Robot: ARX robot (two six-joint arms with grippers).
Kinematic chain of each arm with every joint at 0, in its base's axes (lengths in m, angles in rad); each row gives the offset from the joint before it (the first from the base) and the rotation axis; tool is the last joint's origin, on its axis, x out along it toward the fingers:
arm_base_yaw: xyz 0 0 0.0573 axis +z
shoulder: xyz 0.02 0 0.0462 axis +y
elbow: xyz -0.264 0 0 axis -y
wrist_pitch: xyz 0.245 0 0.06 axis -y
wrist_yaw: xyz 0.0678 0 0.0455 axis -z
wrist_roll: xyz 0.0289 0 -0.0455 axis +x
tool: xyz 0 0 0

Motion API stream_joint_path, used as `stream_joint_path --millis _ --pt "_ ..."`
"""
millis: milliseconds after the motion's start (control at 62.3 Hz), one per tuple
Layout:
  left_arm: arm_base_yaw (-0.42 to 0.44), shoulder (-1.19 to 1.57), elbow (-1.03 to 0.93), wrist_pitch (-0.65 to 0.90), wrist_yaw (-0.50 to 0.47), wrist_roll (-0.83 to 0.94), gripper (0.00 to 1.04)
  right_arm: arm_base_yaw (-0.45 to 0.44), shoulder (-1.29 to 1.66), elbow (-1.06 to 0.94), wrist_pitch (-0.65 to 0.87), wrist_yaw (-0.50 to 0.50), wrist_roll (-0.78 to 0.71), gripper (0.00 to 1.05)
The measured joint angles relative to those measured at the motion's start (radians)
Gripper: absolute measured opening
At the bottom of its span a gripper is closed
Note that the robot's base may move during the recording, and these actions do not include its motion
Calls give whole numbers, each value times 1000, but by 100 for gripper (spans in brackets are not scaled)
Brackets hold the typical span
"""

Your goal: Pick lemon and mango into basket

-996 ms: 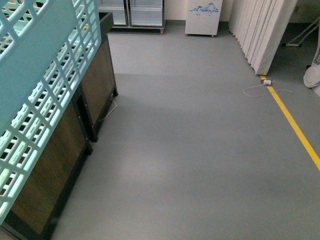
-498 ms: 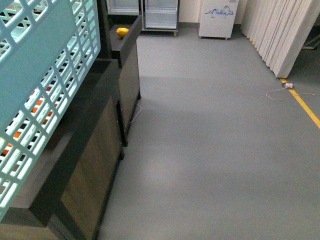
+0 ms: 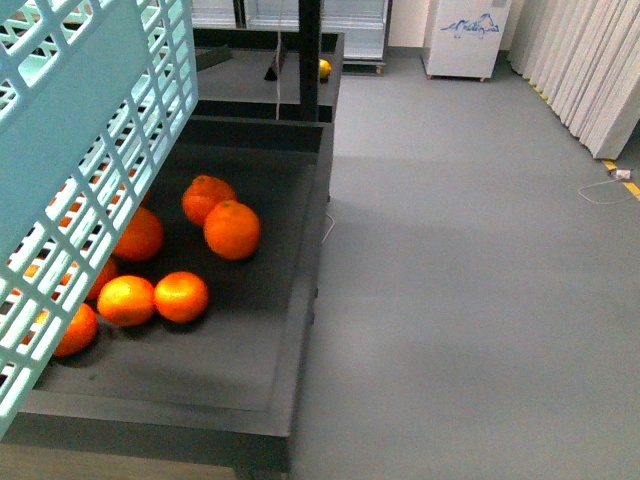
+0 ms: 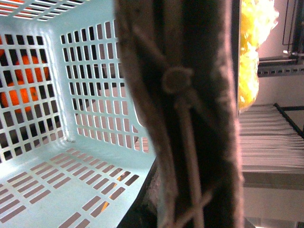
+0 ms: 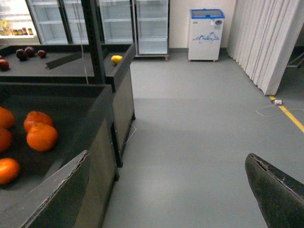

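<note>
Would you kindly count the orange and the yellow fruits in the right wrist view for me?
Orange fruits: 5
Yellow, likely the lemon: 1
Total: 6

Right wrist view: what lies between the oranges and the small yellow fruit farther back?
The dark raised wall dividing the two bins, with an upright black post at it. No fruit lies between the oranges and the yellow fruit.
</note>
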Motion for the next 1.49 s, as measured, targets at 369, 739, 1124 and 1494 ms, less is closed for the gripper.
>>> stream_joint_path --millis 369,739,1124,1494 --pt "3 0 0 0 -4 3 4 0 0 0 0 -3 0 96" --pt "3 1 0 0 0 0 4 0 0 0 0 0 0 96" --pt "3 3 0 0 2 2 4 0 2 0 0 -1 0 96" --pt "3 2 0 0 1 1 4 0 0 0 0 -1 0 96"
